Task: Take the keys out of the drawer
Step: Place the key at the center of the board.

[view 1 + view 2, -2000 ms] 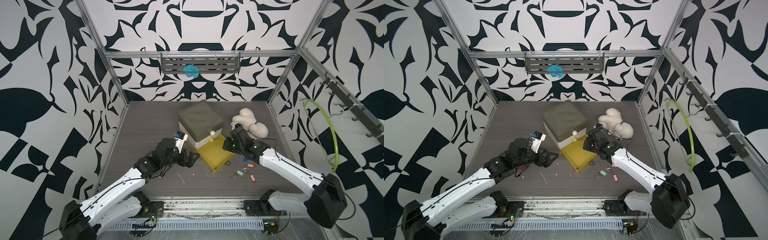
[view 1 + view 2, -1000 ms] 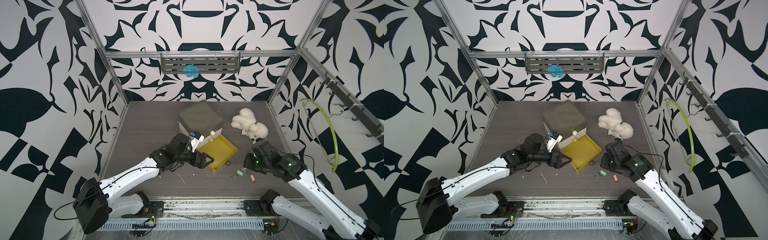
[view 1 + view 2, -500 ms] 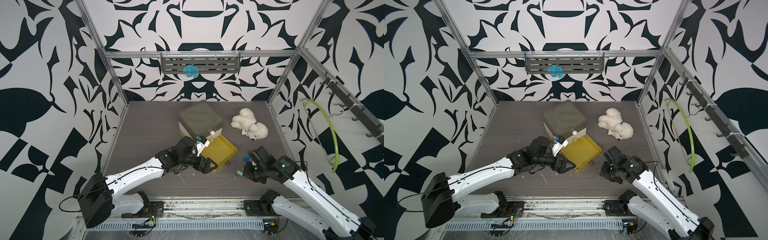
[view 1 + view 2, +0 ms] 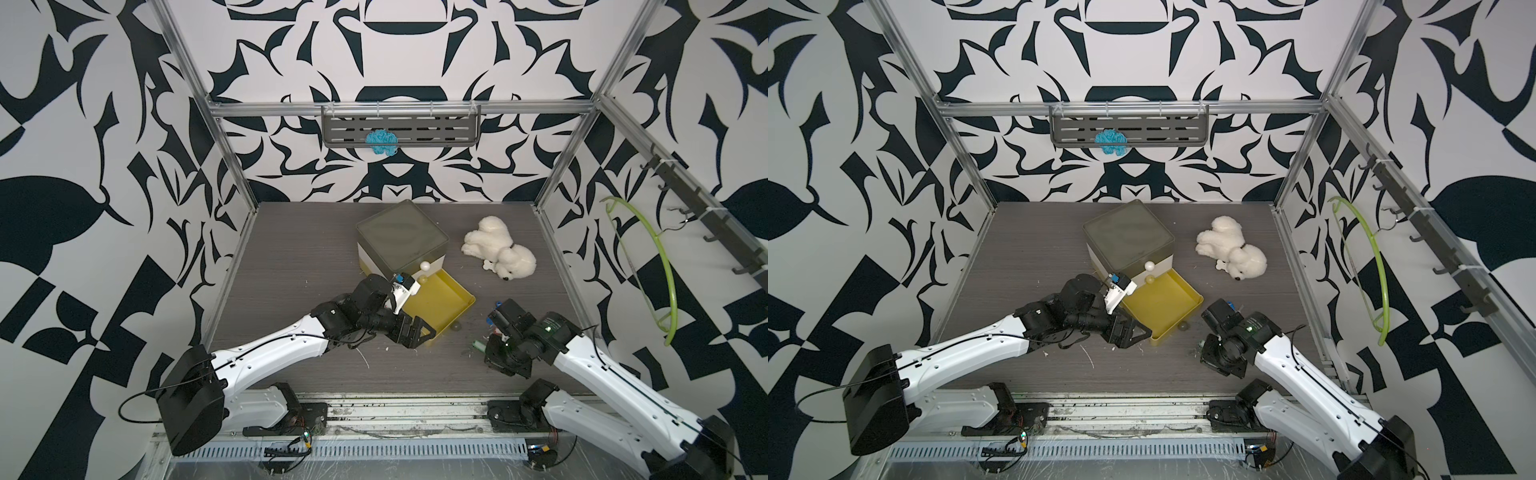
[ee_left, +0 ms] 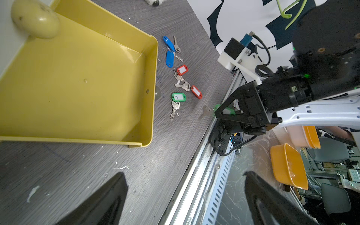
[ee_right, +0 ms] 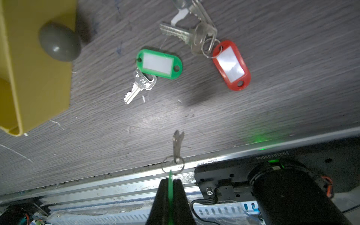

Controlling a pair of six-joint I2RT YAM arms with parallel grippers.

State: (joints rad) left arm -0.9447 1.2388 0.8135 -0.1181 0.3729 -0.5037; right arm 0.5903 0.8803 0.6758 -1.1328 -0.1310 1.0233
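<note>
**Green-tagged key held clear, drawer looks bare**

The right gripper [image 6: 170, 181] is clamped on the edge of a green plastic tag [image 6: 170, 175]. The tag's small metal key [image 6: 177, 145] dangles from its ring above the dark wood-grain tabletop [image 6: 272, 109], toward the table's front side. The shallow yellow plastic drawer [image 5: 154, 78] stands pulled out of the grey-lidded square box [image 4: 402, 235], and in the left wrist view nothing lies on its floor. The other keys [image 5: 182, 83] lie on the tabletop just beside the drawer's front wall: two with blue tags [image 5: 169, 58], two with red [image 5: 196, 92], one with green [image 5: 178, 96]. The left gripper [image 4: 417, 332] hangs spread wide and empty by the drawer's near corner.

The step in hand looks like the set-down of what seems to be the last key. The next move calls for lowering it over bare tabletop near the others, well in from the edge so it cannot slip onto the rail. Then the jaws must part; the thin tag, pinched edge-on, may cling or swing as they do
</note>
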